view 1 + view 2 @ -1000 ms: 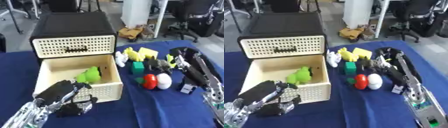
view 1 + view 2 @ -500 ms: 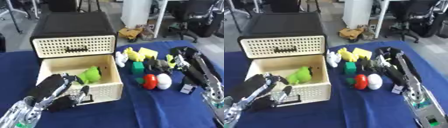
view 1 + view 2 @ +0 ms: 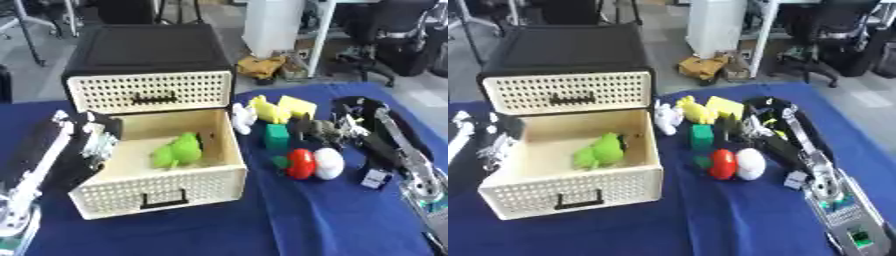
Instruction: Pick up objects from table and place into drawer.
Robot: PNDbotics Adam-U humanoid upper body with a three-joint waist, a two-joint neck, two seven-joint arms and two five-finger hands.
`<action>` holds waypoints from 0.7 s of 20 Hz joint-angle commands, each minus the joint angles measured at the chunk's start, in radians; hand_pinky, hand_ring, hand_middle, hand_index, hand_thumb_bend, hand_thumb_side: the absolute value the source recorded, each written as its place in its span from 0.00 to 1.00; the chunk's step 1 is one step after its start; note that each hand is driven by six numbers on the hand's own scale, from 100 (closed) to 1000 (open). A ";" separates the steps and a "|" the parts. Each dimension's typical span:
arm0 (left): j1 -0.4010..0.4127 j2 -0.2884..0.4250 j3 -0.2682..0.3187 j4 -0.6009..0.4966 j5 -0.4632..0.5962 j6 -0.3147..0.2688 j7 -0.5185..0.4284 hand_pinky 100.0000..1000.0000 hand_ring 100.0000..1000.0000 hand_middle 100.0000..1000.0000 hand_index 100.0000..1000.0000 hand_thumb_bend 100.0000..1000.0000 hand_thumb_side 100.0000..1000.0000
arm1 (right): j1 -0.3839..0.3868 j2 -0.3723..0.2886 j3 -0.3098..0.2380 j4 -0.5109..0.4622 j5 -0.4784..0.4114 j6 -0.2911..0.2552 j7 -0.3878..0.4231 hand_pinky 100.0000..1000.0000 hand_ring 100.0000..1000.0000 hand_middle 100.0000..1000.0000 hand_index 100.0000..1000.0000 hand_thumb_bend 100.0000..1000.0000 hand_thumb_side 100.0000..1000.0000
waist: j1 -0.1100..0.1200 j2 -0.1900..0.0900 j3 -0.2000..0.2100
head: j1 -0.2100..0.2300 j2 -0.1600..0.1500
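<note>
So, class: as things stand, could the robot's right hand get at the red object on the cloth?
Probably yes. The right hand sits among the toys just behind the red object, which lies in the open beside the white egg shape, with nothing over it.

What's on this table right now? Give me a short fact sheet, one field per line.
cabinet: black drawer unit, top drawer shut
open drawer: cream drawer, pulled out
in drawer: green toy
on cloth: yellow pieces, green block, red round thing, white egg shape
left hand: left hand at the drawer's left wall
right hand: right hand among the toys, fingers unclear
</note>
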 commanded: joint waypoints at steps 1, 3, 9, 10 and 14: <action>-0.008 0.005 0.014 0.004 0.052 0.001 0.041 0.00 0.00 0.00 0.66 0.16 1.00 | -0.027 -0.042 0.010 0.029 0.033 -0.014 0.046 0.40 0.55 0.66 0.78 0.00 0.74 | 0.000 -0.010 0.001 | -0.003 0.003; -0.008 0.006 0.013 0.011 0.073 -0.002 0.050 0.00 0.00 0.00 0.66 0.16 1.00 | -0.033 -0.044 0.012 0.043 0.043 -0.022 0.065 0.40 0.55 0.66 0.78 0.00 0.74 | 0.000 -0.010 0.002 | -0.003 0.004; -0.009 -0.005 0.013 0.023 0.100 -0.002 0.052 0.00 0.00 0.00 0.66 0.15 1.00 | -0.053 -0.063 0.030 0.072 0.062 -0.040 0.088 0.48 0.65 0.74 0.82 0.00 0.74 | -0.002 -0.009 0.014 | -0.013 0.004; -0.010 -0.009 0.014 0.025 0.113 0.000 0.050 0.00 0.00 0.00 0.66 0.15 1.00 | -0.065 -0.073 0.051 0.093 0.074 -0.049 0.101 0.49 0.66 0.75 0.82 0.00 0.75 | -0.002 -0.010 0.018 | -0.016 0.004; -0.006 -0.010 0.017 0.028 0.145 0.003 0.049 0.00 0.00 0.00 0.66 0.15 1.00 | -0.116 -0.068 0.135 0.188 0.133 -0.089 0.160 0.52 0.70 0.78 0.84 0.00 0.78 | 0.001 -0.012 0.018 | -0.015 0.008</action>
